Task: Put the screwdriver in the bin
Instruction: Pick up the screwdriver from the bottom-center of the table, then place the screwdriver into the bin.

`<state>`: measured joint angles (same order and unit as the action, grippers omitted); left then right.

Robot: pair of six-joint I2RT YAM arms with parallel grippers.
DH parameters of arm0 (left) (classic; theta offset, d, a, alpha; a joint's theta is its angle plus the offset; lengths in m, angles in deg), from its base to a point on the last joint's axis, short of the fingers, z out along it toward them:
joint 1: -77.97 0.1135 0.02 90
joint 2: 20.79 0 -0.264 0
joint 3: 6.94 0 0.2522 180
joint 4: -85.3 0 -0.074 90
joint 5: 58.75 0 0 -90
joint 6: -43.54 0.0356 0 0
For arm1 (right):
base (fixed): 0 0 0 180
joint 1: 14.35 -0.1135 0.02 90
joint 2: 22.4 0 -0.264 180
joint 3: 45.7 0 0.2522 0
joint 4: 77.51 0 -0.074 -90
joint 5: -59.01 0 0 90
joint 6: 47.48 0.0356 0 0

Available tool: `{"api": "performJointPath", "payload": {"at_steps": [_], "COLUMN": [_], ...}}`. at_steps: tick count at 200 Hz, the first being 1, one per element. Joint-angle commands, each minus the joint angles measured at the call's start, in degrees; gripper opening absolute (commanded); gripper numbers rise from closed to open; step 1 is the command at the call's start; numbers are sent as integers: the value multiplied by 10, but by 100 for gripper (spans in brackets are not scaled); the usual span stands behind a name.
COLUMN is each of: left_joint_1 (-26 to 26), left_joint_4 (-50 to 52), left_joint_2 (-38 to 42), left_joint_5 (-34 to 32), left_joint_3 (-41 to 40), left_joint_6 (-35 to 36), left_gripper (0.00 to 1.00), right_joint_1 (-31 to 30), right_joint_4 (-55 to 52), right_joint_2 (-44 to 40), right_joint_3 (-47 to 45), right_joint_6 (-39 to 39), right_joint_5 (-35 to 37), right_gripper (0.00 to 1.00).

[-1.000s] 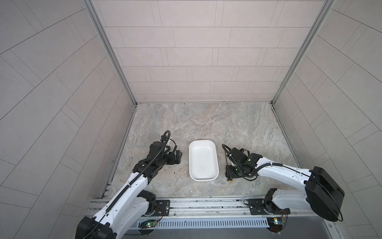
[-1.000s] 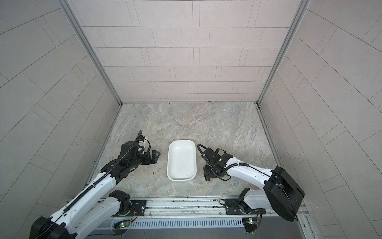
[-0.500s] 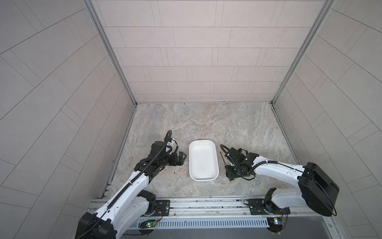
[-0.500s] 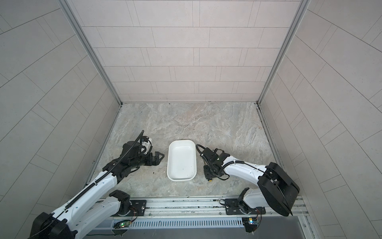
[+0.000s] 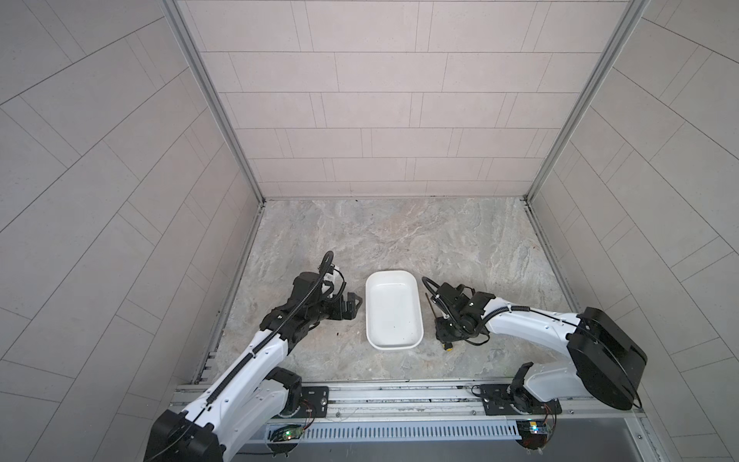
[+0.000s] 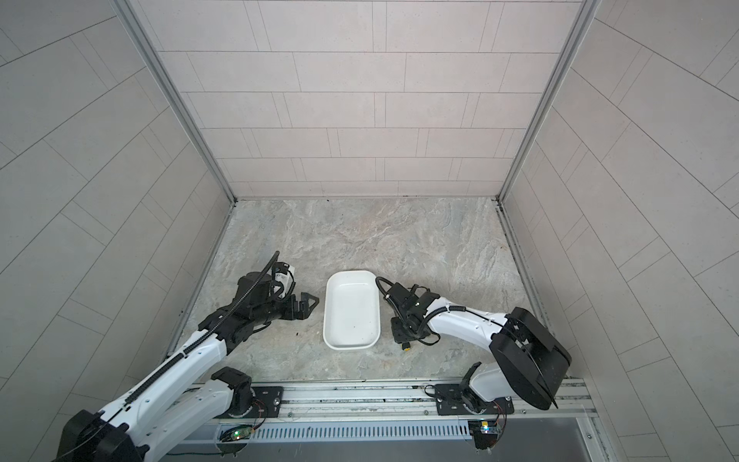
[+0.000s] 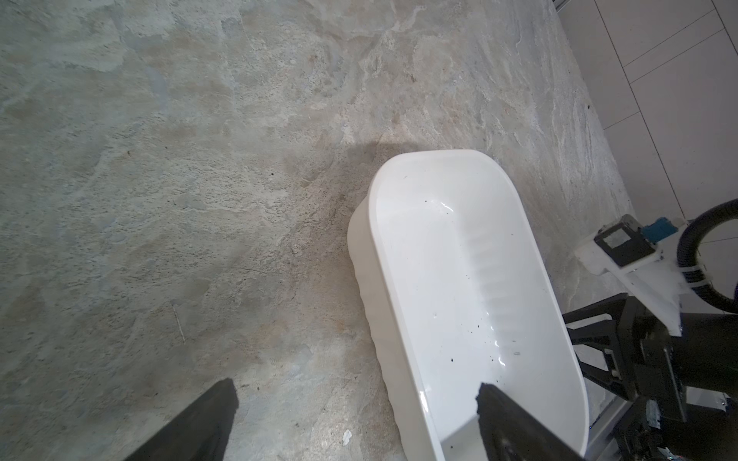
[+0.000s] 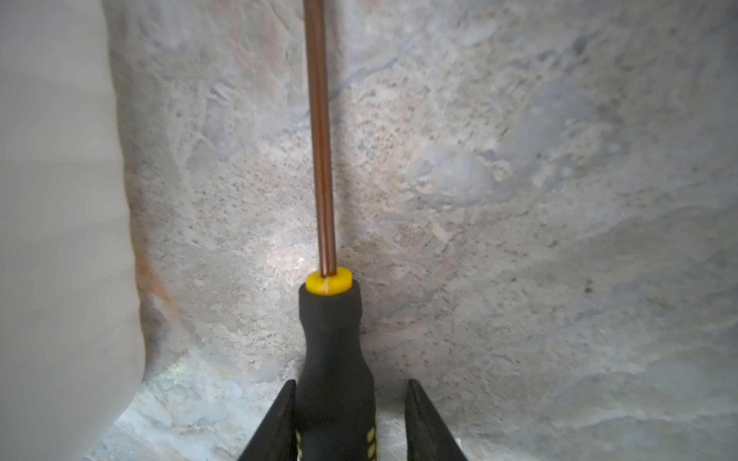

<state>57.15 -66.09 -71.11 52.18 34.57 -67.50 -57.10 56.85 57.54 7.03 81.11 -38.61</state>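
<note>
The bin point(image 5: 394, 316) is sitting on the stone-patterned worktop point(image 5: 400, 240), roughly midway between its left and right edges and nearer the edge where the arm bases are mounted. Its long sides are running toward the far edge, and both top views are showing it holding nothing but a few dark specks.

The screwdriver point(image 5: 432, 309) is lying flat on the worktop just beside the bin's right long side, outside the bin and not touching it as far as the top views are showing. Its thin shaft is pointing toward the far edge and its yellow end is facing the base-side edge.

The right gripper point(image 5: 444, 330) is reaching down over the handle. In the right wrist view the screwdriver point(image 8: 333, 339) is passing between the two fingers point(image 8: 275, 423): one is touching the black handle's side, while the other is standing slightly off it with a narrow gap showing, so they are straddling the handle rather than pinching it. The bin's white wall point(image 8: 60, 199) is showing as a blur along one side.

The left gripper point(image 5: 357, 307) is hovering just beside the bin's left long side. Its fingers point(image 7: 199, 423) are spread wide and holding nothing, one over bare worktop and one over the bin's rim point(image 7: 459, 279).
</note>
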Motion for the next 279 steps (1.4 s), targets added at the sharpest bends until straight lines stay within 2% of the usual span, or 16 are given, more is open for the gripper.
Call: {"api": "performJointPath", "payload": {"at_steps": [1,33,59,88,114,137,143,167,197,243,279], "left_joint_1": [-4,-5,-5,-5,-5,-4,-5,-5,-5,-5,-5], "left_joint_4": [1,4,8,9,9,10,11,12,14,18,20], "left_joint_2": [2,1,1,2,2,3,2,2,5,3,5], "left_joint_5": [-6,-10,-15,-19,-22,-27,-28,-33,-36,-41,-43], "left_joint_3": [16,18,18,18,19,19,19,19,20,20,20], "left_joint_6": [2,2,2,-1,-2,-5,-5,-8,-13,-14,-11], "left_gripper": [100,100,100,100,100,100,100,100,100,100,100], "right_joint_1": [-3,-3,-2,16,29,29,28,27,-9,-122,-164], "right_joint_4": [-5,-18,-56,-126,-211,-259,-262,-209,-192,-182,-171], "right_joint_2": [12,12,-11,-74,-135,-164,-169,-186,-145,-56,13], "right_joint_3": [2,5,20,69,150,218,230,239,268,317,334], "right_joint_6": [0,-2,-4,0,16,74,111,204,231,249,251], "right_joint_5": [4,1,1,-8,33,76,78,53,76,146,135], "right_gripper": [28,0,0,0,0,0,0,0,0,0,0]}}
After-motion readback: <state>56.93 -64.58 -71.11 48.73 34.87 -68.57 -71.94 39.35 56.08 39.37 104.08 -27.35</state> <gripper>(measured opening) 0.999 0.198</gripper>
